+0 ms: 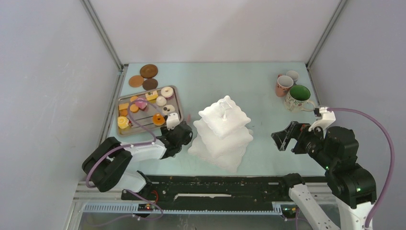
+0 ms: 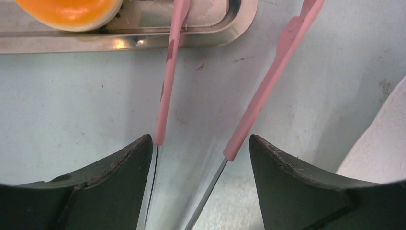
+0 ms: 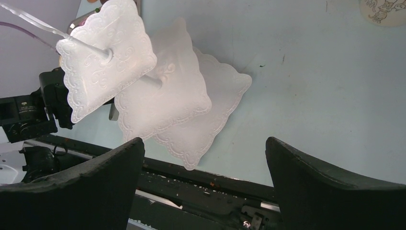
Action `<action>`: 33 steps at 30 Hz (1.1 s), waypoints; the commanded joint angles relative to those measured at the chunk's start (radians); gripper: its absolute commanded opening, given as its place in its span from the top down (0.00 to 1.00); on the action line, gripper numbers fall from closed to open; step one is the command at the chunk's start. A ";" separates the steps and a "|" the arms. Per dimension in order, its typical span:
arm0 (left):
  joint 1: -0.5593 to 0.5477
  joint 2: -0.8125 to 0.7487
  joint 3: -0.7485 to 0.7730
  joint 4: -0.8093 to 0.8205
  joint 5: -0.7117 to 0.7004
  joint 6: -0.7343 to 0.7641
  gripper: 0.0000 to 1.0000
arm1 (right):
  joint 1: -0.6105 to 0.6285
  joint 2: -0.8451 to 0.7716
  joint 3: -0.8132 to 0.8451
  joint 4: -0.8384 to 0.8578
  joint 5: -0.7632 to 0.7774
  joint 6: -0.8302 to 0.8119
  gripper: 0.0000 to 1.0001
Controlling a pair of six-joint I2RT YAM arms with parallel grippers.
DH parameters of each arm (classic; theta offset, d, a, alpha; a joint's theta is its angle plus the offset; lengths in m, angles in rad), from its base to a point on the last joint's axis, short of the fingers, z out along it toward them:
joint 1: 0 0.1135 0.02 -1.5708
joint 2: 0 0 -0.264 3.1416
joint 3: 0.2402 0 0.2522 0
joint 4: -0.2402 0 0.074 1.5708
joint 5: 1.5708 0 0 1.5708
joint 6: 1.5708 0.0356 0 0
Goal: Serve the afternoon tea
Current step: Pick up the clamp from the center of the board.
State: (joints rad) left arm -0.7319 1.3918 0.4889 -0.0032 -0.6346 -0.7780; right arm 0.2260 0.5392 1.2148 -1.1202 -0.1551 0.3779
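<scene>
Stand (image 1: 221, 128) is seen mid-table, between both arms. Right gripper (image 3: 205, 146) is held wide open, nothing gripped, to the stand's right. Pink tongs (image 2: 269, 80) are straddled by left gripper (image 2: 201, 140) beside the tray (image 2: 143, 41); they are not yet clamped. Mugs (image 1: 292, 90) are grouped far right.

My left claw (image 2: 201, 143) is low, reaching forward, jaws apart; my right claw (image 3: 205, 148), spread wide, faces left.
</scene>
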 commanded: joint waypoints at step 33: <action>0.191 -0.237 0.379 -0.650 0.359 0.184 0.48 | 0.006 -0.023 -0.041 0.127 0.035 0.031 0.00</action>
State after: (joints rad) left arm -0.5739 1.2079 0.8268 -0.5770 -0.3782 -0.6529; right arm 0.2276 0.5282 1.1893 -1.0538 -0.1459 0.4038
